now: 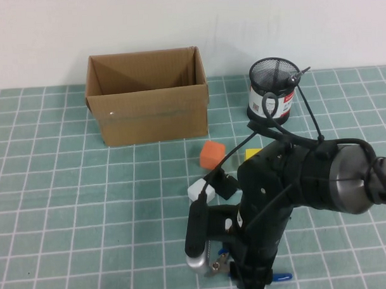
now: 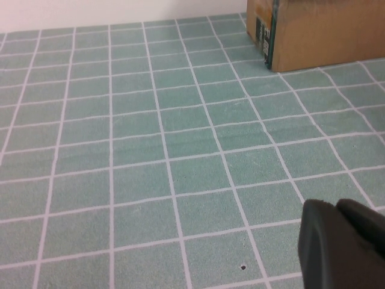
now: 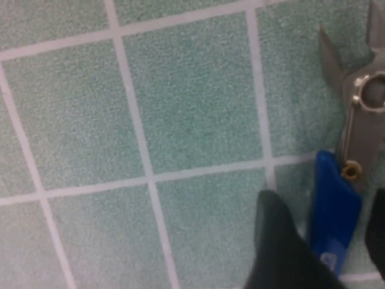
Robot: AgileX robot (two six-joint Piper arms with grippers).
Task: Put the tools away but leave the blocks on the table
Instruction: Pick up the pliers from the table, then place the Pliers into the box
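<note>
The blue-handled pliers (image 3: 334,211) lie on the teal grid mat, metal jaws (image 3: 355,90) pointing left. My right gripper (image 3: 331,253) is open and low over the mat, one finger on each side of a blue handle, not closed on it. In the high view the right gripper (image 1: 250,277) is near the front edge, with a blue handle tip (image 1: 281,277) sticking out. A thick black part of the gripper with a silver end (image 1: 196,236) shows just left of it. A thin black cable of my right arm hangs in front of the mesh cup (image 1: 271,84). My left gripper (image 2: 343,247) is shut and empty.
An open cardboard box (image 1: 147,95) stands at the back left; its corner shows in the left wrist view (image 2: 313,36). An orange block (image 1: 212,154), a partly hidden yellow block (image 1: 251,153), a small white piece (image 1: 201,191) and a black angular piece (image 1: 228,185) lie mid-table.
</note>
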